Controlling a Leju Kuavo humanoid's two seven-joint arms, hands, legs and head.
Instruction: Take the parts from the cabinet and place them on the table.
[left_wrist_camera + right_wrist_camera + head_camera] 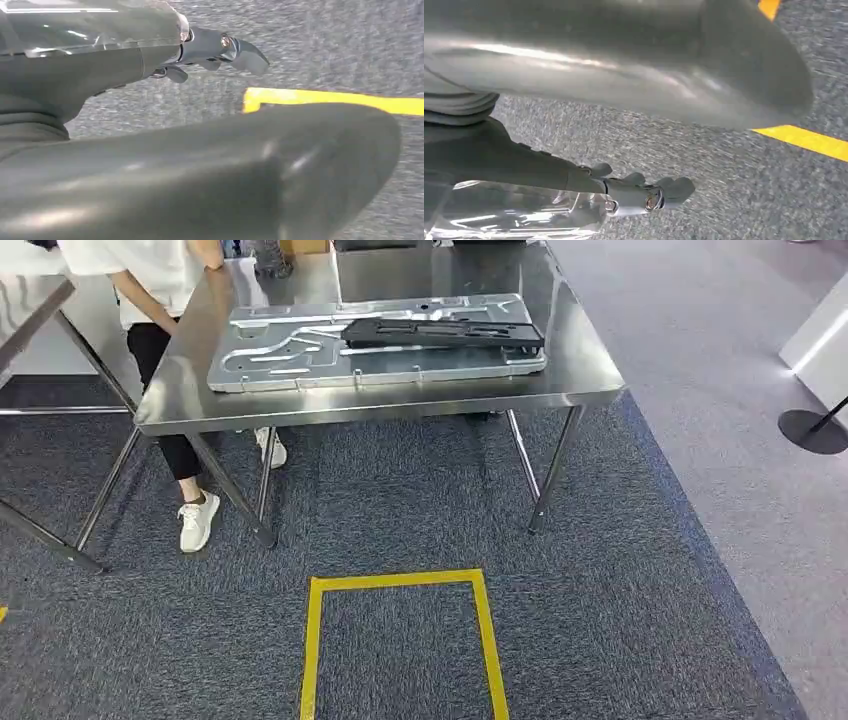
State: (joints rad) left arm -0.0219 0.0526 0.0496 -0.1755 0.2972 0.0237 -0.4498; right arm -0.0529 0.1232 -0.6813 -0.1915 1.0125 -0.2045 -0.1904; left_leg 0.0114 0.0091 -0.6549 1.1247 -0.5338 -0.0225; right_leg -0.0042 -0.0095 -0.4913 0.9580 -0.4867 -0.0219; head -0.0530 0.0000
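A person (160, 300) in a white top, dark trousers and white shoes stands at the upper left of the head view, just beside the left end of a steel table (400, 398). On the table, across the upper middle of the frame, lies a long grey tray (290, 365) with cut-out shapes, and a black part (440, 333) rests on the tray's right half, lying lengthwise. Below the table, at lower centre, yellow tape (400, 581) marks a rectangle on the grey carpet (620, 600). At the right edge, a dark round stand base (812, 430) sits on paler floor.

In my left wrist view, my left hand (150, 145) hangs over the carpet, the thick thumb crossing the lower frame and darker fingers (220, 47) stretched out at upper centre, apart from the thumb and holding nothing. In my right wrist view, my right hand (574, 100) hangs likewise over carpet and tape, thumb across the top, fingers (644, 192) extended at lower centre, spread from the thumb, nothing in them.
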